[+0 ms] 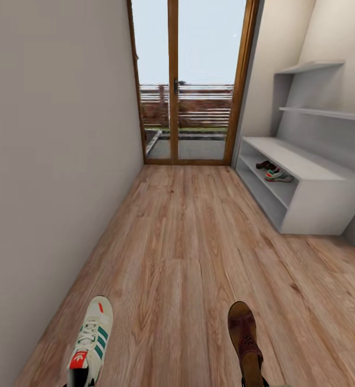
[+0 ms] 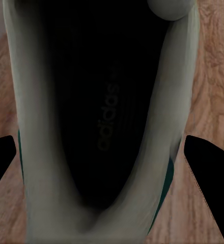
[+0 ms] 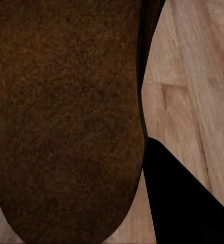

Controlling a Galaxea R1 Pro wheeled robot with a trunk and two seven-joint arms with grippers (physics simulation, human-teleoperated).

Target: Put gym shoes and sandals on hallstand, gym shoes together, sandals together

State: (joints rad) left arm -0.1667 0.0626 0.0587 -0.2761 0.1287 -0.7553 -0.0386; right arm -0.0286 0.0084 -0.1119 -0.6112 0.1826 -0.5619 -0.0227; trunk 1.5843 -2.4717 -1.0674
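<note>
A sneaker [image 1: 91,340] clamped in the left jaws and a sandal [image 1: 246,336] in the right ride above the floor [image 1: 183,242]; each likely belongs beside its mate [image 1: 278,175] on the shoe rack [image 1: 328,204] shelf

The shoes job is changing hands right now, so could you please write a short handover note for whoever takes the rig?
Left gripper: fingers either side of a gym shoe, apparently held.
Right gripper: at a brown sandal, apparently held; the jaws are hard to see.
Both are carried low over the wooden floor, toes toward the glass door.
Done: one sandal and one gym shoe sit on the shoe rack's upper open shelf, ahead on the right.
Left: drive to the rack and set each carried shoe beside its mate.
</note>
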